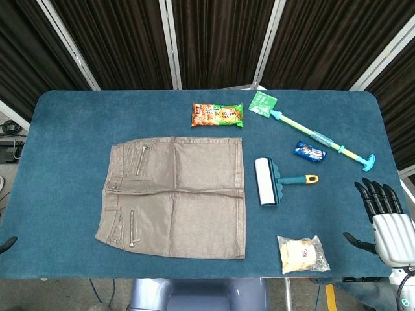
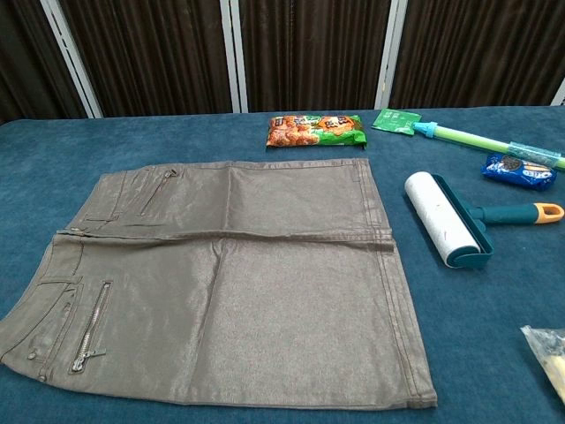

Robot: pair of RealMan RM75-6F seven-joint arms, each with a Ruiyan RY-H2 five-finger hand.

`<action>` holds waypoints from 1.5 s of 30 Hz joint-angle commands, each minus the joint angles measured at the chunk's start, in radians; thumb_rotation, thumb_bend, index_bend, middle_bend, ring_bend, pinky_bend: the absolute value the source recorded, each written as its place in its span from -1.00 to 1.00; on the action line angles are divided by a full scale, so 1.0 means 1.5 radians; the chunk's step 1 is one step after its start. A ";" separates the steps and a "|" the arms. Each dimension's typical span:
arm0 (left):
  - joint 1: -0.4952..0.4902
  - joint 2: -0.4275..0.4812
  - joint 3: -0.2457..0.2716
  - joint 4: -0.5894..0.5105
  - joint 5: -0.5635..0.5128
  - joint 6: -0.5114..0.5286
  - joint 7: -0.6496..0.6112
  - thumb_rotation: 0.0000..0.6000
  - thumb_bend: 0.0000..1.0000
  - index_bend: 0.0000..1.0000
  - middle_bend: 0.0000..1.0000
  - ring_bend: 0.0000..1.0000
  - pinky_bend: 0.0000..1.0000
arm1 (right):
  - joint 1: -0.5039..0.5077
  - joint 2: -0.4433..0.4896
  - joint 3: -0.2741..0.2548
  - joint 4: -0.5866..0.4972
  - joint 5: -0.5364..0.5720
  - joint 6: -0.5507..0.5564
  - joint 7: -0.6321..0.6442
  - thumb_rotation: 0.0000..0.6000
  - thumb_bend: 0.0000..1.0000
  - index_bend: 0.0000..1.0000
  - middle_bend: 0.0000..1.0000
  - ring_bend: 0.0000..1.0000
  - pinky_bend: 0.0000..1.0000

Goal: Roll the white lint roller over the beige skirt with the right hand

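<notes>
Head view: lint roller (image 1: 266,181) lies well apart from right hand's fingers (image 1: 379,196)

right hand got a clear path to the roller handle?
Probably yes. The right hand hovers open at the table's right edge, and the roller lies beside the skirt with its handle pointing toward that hand. Only bare cloth lies between; the cookie pack sits further back.

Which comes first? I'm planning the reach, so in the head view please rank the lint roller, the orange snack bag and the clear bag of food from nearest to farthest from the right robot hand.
From the right robot hand:
1. Clear bag of food, near table edge, left of the hand.
2. Lint roller, beside the skirt's hem.
3. Orange snack bag, far side, above the skirt.
</notes>
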 commanded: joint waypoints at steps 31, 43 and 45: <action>-0.041 -0.044 -0.037 0.005 -0.126 -0.084 0.102 1.00 -0.97 -1.00 -1.00 -1.00 -1.00 | 0.339 -0.277 0.048 0.413 0.075 -0.426 -0.017 1.00 -0.14 -0.76 -0.62 -0.81 -0.68; -0.048 -0.055 -0.041 0.009 -0.146 -0.096 0.124 1.00 -0.97 -1.00 -1.00 -1.00 -1.00 | 0.368 -0.375 0.008 0.571 0.058 -0.454 0.018 1.00 -0.14 -0.76 -0.62 -0.81 -0.68; -0.048 -0.055 -0.041 0.008 -0.145 -0.097 0.124 1.00 -0.97 -1.00 -1.00 -1.00 -1.00 | 0.370 -0.385 0.004 0.588 0.057 -0.454 0.019 1.00 -0.14 -0.76 -0.62 -0.81 -0.68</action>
